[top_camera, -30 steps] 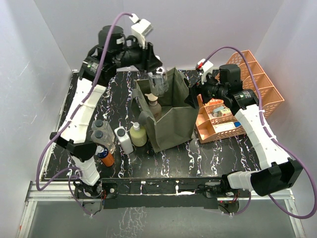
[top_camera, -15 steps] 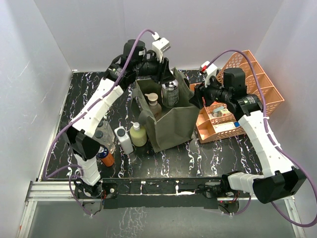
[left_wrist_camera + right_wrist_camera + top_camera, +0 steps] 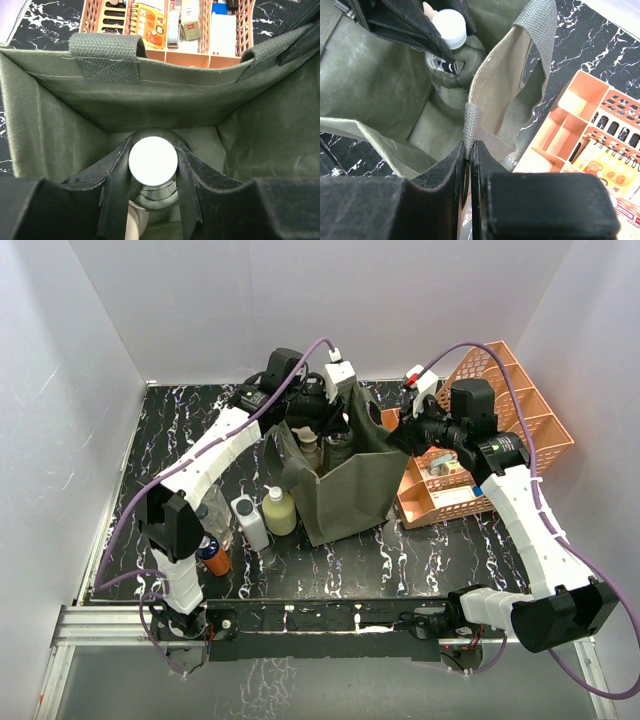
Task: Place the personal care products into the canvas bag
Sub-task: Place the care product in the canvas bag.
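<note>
A black marbled table (image 3: 440, 560) sits inside white walls. At its near left several bottles (image 3: 262, 518) wait upright: orange, white, pale yellow, and clear ones partly hidden behind the left arm (image 3: 225, 445). Just right of them stands the green bag (image 3: 350, 495), with the orange tray (image 3: 520, 410) beyond it on the right.

A second ago the right jaws hung wide open beside the bag. Now they are pinched shut on its right wall, by the strap, which should keep the mouth steady.

The left jaws, which held a white-capped bottle (image 3: 152, 161) above the far rim, have come down. They still grip it by the neck, now low inside the bag beside a tan bottle (image 3: 309, 445) already there. Letting go looks like the next step, then fetching the bottles left on the table.
</note>
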You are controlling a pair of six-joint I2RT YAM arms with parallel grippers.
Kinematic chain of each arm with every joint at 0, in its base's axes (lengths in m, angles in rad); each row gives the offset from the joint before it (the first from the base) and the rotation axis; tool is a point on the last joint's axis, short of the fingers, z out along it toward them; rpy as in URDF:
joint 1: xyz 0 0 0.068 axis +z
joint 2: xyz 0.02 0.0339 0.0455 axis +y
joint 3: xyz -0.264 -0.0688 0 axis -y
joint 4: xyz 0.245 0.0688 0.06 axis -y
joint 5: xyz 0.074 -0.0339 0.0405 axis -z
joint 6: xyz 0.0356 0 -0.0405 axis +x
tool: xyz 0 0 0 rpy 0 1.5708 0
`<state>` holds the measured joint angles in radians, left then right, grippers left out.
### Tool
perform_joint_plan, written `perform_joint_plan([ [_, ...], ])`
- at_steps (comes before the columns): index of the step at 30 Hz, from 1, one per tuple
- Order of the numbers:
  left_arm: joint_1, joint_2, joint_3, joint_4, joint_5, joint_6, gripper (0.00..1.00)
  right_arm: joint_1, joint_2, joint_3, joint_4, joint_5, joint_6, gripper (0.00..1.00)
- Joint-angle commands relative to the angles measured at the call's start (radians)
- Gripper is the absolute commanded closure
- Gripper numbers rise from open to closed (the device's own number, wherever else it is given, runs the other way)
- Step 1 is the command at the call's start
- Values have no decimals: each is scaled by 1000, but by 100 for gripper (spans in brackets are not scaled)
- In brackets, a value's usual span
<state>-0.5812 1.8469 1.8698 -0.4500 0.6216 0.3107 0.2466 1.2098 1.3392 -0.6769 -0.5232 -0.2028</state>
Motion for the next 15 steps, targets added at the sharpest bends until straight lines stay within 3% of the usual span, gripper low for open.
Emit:
perform_joint_plan([
  [1,-5,-27,1,128,62,116,100,-4,-22,-14,51,-7,4,92],
  [10,-17,2,-35,140,-165,215,100,-4,-28,-11,49,6,-2,92],
  [15,-17,-22,-127,194,-245,236,100,-4,-39,-29,56,6,-5,92],
])
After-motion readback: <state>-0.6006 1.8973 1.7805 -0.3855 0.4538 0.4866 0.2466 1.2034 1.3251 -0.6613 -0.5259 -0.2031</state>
